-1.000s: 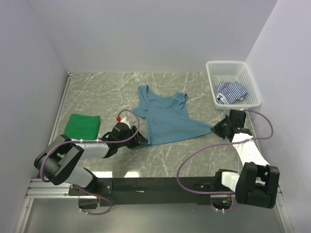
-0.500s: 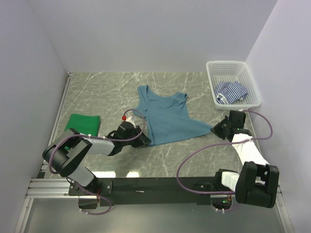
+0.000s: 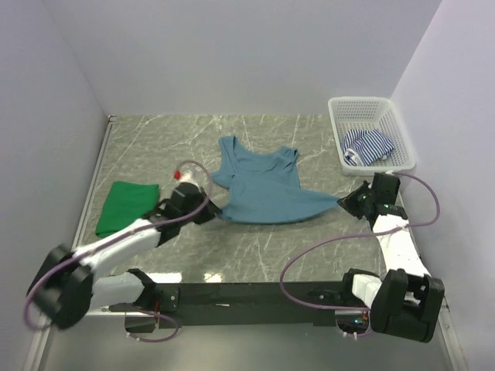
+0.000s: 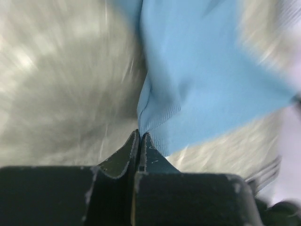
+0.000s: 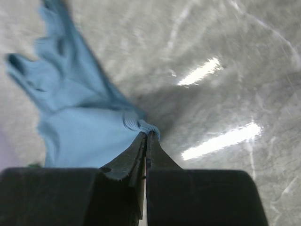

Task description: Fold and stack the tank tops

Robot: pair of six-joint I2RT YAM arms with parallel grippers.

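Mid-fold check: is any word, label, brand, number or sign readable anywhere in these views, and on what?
None: no text can be read in any view.
The teal tank top, green tank top, striped tank top and white basket show no print or tag.
The left wrist view is motion-blurred.

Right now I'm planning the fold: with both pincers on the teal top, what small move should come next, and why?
Probably lift both corners together and carry the hem toward the straps. The left pincer and right pincer are each shut on a bottom corner of the teal top, which lies spread out, unfolded.
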